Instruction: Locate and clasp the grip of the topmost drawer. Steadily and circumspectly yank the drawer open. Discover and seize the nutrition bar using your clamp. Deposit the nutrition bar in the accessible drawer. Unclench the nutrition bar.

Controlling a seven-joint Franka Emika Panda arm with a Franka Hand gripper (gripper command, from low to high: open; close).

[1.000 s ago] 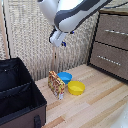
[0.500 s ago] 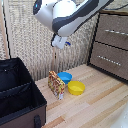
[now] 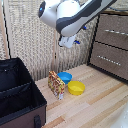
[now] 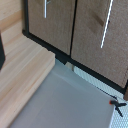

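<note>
Hand (image 3: pixel 66 42) now higher, empty.

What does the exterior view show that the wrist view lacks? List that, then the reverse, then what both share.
Only the exterior view: the arm's gripper, the nutrition bar standing by the blue bowl and yellow bowl, and a black bin. Only the wrist view: a pale grey surface near the dresser. Both: the dresser's closed drawers with silver handles, and the wooden table top.

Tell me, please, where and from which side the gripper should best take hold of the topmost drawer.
Probably the silver bar handle on the topmost drawer: it stands off the flat front, running along its width. Approach head-on, one finger above and one below the bar.
</note>
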